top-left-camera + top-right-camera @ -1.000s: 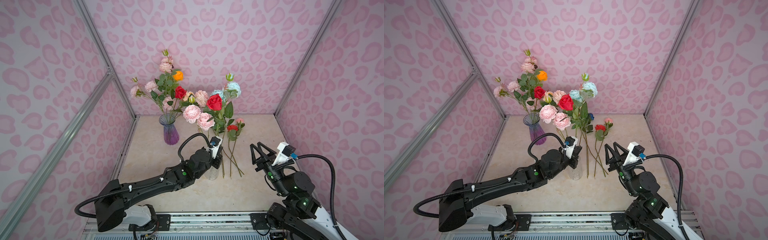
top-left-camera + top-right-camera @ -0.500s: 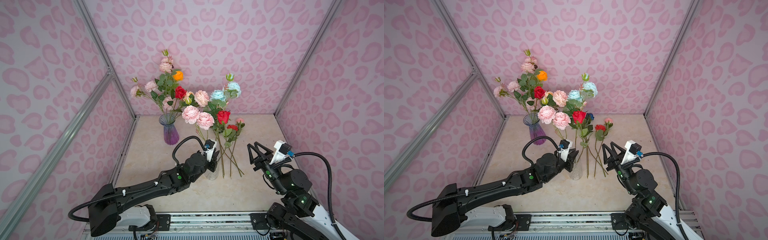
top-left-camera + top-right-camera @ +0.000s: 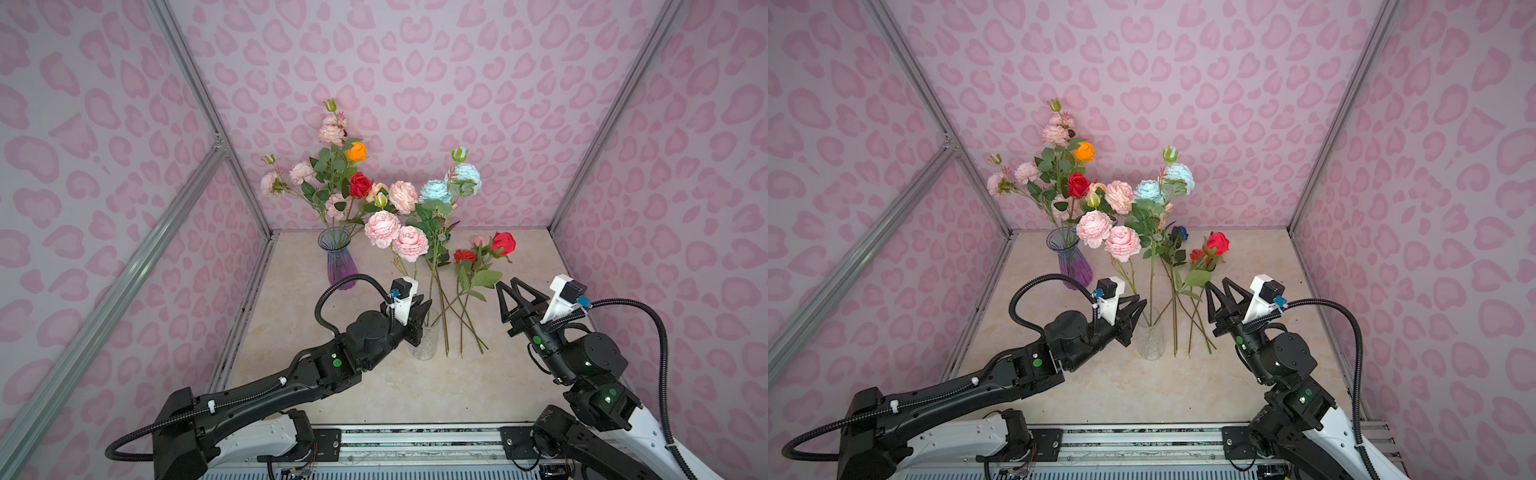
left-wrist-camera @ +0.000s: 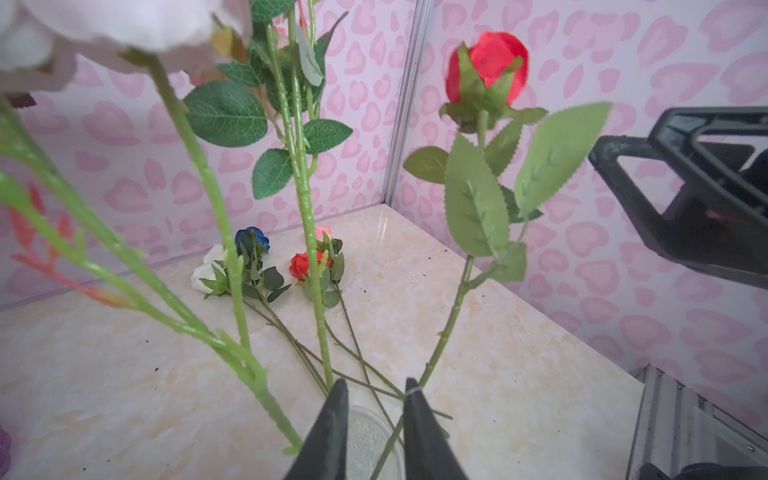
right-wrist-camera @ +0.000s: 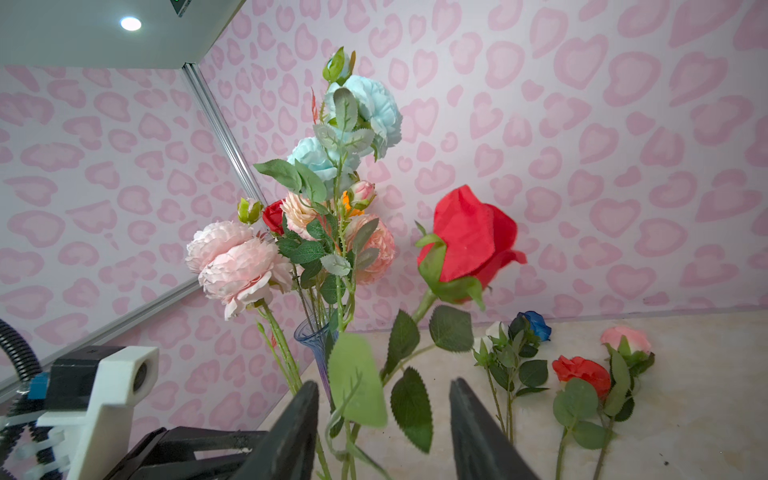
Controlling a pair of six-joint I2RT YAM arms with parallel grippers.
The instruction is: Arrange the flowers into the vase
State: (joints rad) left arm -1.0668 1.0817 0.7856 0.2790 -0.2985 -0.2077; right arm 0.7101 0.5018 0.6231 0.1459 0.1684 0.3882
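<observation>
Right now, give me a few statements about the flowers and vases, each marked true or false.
1. The purple vase holds an orange bloom. True.
2. The right fingers clamp the red rose. False: they are spread, with nothing gripped.
3. A blue rose lies on the table. True.
4. The clear vase stands empty. False: several green stems stand in it.

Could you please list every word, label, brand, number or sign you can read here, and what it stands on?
None can be read: the walls, the left arm, the right arm, the purple vase, the clear vase and the flowers show no text in any view.
</observation>
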